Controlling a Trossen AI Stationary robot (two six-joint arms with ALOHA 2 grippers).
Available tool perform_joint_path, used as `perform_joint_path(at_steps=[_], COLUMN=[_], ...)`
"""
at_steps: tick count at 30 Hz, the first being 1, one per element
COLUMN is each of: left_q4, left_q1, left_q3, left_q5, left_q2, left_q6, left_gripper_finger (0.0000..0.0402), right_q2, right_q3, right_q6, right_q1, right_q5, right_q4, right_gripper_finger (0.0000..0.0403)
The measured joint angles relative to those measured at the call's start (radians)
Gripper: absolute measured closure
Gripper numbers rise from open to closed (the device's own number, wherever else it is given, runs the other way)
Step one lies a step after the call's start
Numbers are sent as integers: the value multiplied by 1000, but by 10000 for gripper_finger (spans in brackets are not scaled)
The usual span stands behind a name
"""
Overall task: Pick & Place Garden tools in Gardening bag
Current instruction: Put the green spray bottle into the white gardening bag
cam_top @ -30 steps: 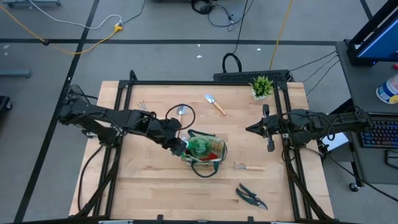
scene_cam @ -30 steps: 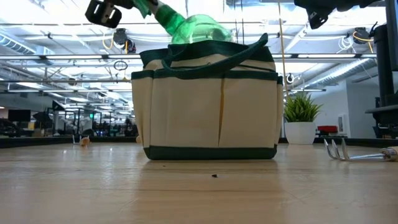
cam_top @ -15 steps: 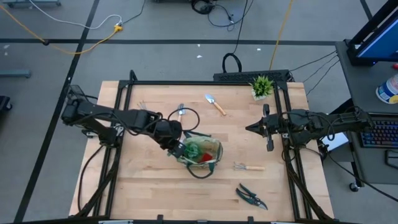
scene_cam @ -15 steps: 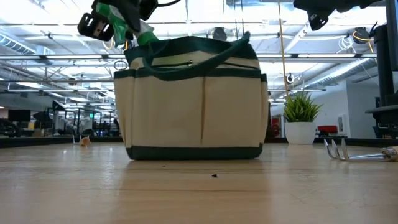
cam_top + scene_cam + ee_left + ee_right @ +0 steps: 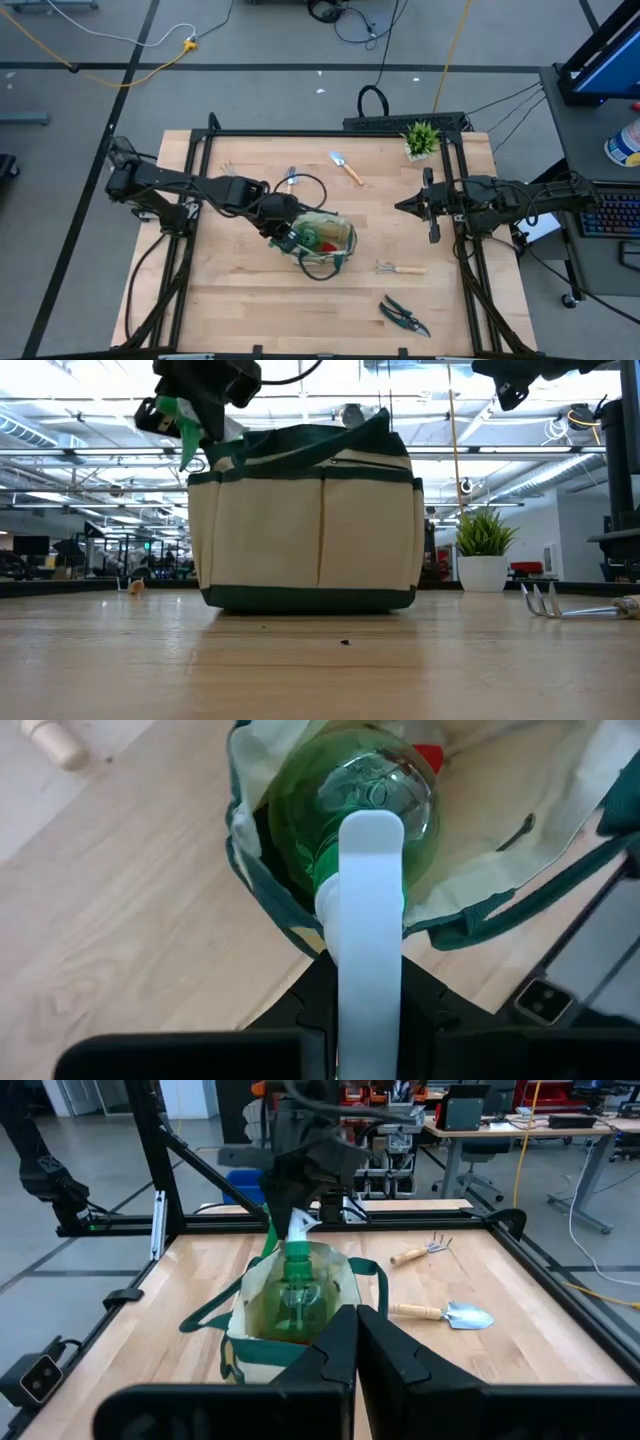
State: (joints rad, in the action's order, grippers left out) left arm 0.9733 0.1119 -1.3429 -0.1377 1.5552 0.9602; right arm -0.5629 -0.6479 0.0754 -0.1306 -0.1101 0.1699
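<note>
The left gripper [image 5: 287,238] sits at the left rim of the bag [image 5: 325,243], near the middle of the worktop [image 5: 240,300]. Its fingers are clenched on the white neck of the green bottle [image 5: 372,795], whose round body lies inside the bag's mouth, angled in over the rim. In the left wrist view a bit of a red item [image 5: 428,756] shows in the bag beside the bottle. The low view shows the bag [image 5: 305,525] standing upright on the worktop, its green handles draped over the top, with the left gripper [image 5: 190,415] above its left upper corner.

The right gripper [image 5: 405,207] waits well to the right of the bag, above the worktop, its fingers pressed together and holding nothing.

Other tools lie on the worktop outside the bag. A trowel [image 5: 347,166] lies toward the far edge, and a second trowel [image 5: 291,179] lies to its left, close to the left arm. A small fork [image 5: 229,169] is farther left. A rake [image 5: 399,268] lies just to the right of the bag, and the shears [image 5: 404,316] lie near the front edge. A potted plant [image 5: 421,138] stands at the far right corner.
</note>
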Motion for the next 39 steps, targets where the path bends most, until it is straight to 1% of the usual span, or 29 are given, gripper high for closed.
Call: perform_joint_path(at_steps=[2, 7, 9, 14, 20, 26, 31, 39], left_q4=[64, 284, 340, 431, 497, 527, 520, 493], left_q1=[0, -3, -4, -4, -6, -6, -7, -8], left_q3=[-61, -261, -330, -428, -435, -435, -435, -430], left_q5=[9, 44, 52, 56, 14, 10, 10, 34], left_q2=[42, 172, 215, 279, 287, 283, 291, 291], left_q6=[-47, -189, -232, -282, -280, -272, -313, -323], left_gripper_finger=[349, 349, 349, 349, 349, 349, 349, 349], right_q2=[0, 0, 0, 0, 0, 0, 0, 0], right_q3=[0, 0, 0, 0, 0, 0, 0, 0], right_q6=[13, 25, 40, 48, 48, 48, 48, 48], right_q1=[0, 0, 0, 0, 0, 0, 0, 0], right_q5=[0, 2, 2, 6, 6, 6, 7, 9], right_q4=[0, 0, 0, 1, 1, 1, 1, 1], right_gripper_finger=[403, 403, 403, 403, 403, 403, 403, 403])
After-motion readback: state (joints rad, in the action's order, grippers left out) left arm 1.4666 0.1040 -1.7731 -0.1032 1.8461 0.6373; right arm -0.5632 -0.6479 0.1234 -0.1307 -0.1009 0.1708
